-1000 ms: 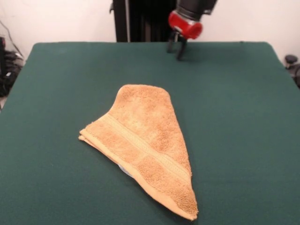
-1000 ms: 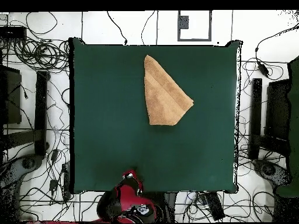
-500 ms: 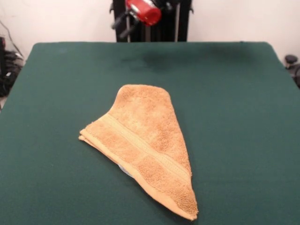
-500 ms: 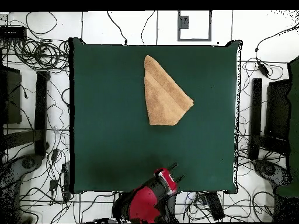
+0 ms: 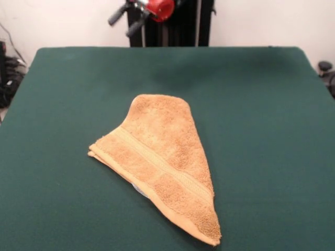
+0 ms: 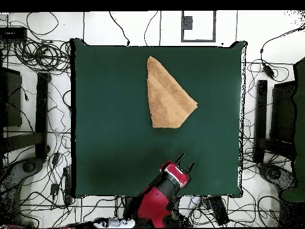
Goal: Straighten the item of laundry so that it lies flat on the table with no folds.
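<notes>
The orange-tan towel (image 5: 162, 154) lies folded into a rough triangle at the middle of the dark green table (image 5: 261, 104), with its woven band (image 5: 157, 163) running diagonally across the top layer. A bit of white tag (image 5: 138, 190) peeks out from under its near edge. In the overhead view the towel (image 6: 168, 95) lies in the upper middle of the table (image 6: 107, 119). My gripper (image 5: 120, 27) hangs above the far table edge, tilted, open and empty, well apart from the towel. From overhead the gripper (image 6: 184, 160) is just inside the bottom edge.
The black pedestal (image 5: 175, 23) stands behind the far table edge. Cables (image 6: 41, 56) and dark equipment (image 6: 41, 113) lie on the floor on both sides of the table.
My gripper has swung along the far table edge, from right to left in the front view, and tilted sideways. The towel has not moved.
</notes>
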Tool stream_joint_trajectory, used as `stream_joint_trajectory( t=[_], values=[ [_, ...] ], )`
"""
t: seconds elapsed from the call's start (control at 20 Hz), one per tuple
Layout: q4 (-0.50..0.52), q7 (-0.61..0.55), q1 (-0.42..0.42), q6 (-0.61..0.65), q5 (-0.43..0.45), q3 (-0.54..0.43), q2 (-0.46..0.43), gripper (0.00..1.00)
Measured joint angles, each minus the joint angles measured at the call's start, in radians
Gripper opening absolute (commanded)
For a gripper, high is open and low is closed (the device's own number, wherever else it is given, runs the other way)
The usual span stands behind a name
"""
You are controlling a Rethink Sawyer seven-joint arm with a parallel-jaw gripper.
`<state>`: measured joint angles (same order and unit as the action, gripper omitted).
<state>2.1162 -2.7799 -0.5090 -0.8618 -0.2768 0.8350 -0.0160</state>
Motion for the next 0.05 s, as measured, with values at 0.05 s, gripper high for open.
stream_joint_trajectory(
  t=[0.05],
  values=[
    [-0.013,-0.001,0.027,-0.022,0.052,-0.01,0.01,1.0]
  ],
)
